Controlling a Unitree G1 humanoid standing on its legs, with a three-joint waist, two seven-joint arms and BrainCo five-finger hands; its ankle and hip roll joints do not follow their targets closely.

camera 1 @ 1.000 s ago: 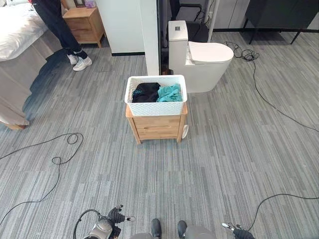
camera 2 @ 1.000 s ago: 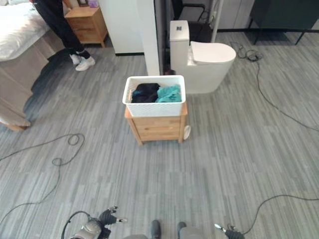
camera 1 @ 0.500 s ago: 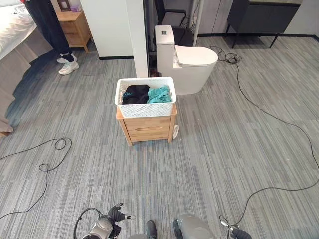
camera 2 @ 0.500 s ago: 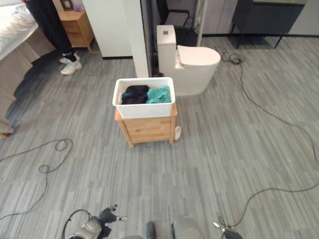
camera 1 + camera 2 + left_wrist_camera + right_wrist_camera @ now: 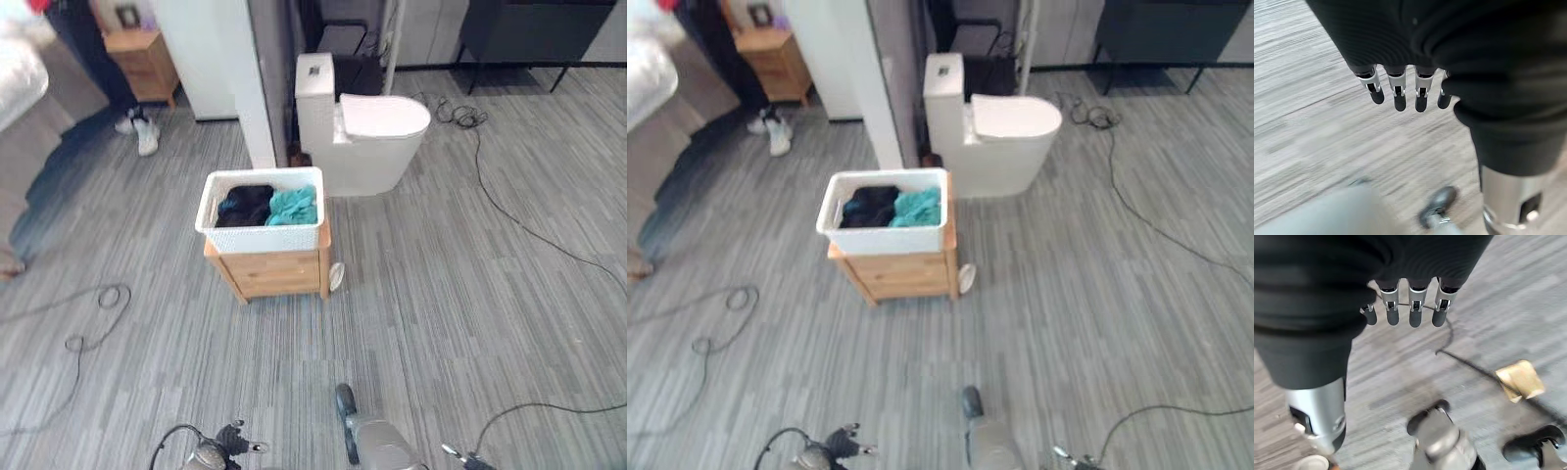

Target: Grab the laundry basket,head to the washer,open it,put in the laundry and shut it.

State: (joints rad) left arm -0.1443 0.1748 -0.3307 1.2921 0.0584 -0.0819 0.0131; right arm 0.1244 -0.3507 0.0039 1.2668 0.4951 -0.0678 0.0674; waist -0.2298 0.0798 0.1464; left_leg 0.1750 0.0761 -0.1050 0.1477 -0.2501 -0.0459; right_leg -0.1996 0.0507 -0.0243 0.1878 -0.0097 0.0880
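Note:
A white laundry basket (image 5: pixel 261 238) stands on a small wooden nightstand (image 5: pixel 276 274) in the middle of the floor, some way ahead of me. Black clothes (image 5: pixel 244 204) and a teal garment (image 5: pixel 293 205) lie inside it. My left hand (image 5: pixel 231 443) hangs low at the picture's lower edge, far from the basket. In the left wrist view its fingers (image 5: pixel 1397 94) point straight down over the carpet and hold nothing. My right hand (image 5: pixel 468 458) hangs at the lower right. Its fingers (image 5: pixel 1411 309) are straight too and carry nothing.
A white toilet (image 5: pixel 380 135) stands behind and to the right of the basket, beside a white pillar (image 5: pixel 257 78). A person's shoes (image 5: pixel 140 132), a second nightstand (image 5: pixel 143 65) and a bed (image 5: pixel 22 83) are at the far left. A cable (image 5: pixel 524 227) crosses the floor on the right.
The whole picture has shifted, so the camera has moved. The basket and its stand now show lower and further left. Both hands still hang at my sides.

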